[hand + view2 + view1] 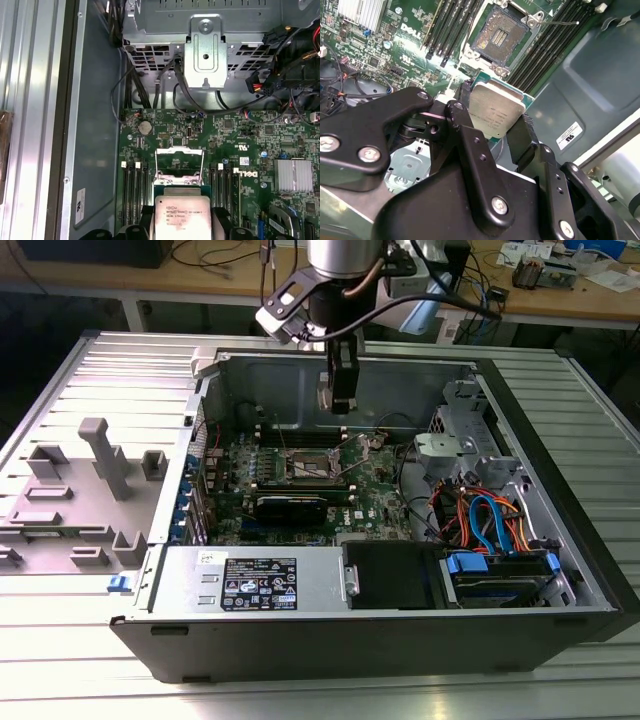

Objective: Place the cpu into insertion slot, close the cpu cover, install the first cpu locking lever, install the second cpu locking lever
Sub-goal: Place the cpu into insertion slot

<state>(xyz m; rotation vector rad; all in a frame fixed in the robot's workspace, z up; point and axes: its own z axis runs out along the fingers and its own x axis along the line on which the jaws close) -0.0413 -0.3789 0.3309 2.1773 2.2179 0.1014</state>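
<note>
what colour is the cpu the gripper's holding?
The cpu has a silver-grey metal top with a green edge around it. It shows best in the second wrist view.

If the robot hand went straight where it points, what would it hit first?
Likely the green motherboard close by the open insertion slot; the cpu in the hand would touch first. Depth is unclear.

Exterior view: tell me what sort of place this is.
Probably a robotics lab or electronics workshop. An opened computer case lies on a ribbed metal table, a cluttered wooden workbench stands behind it, and the arm's gripper holds a cpu above the motherboard.
</note>
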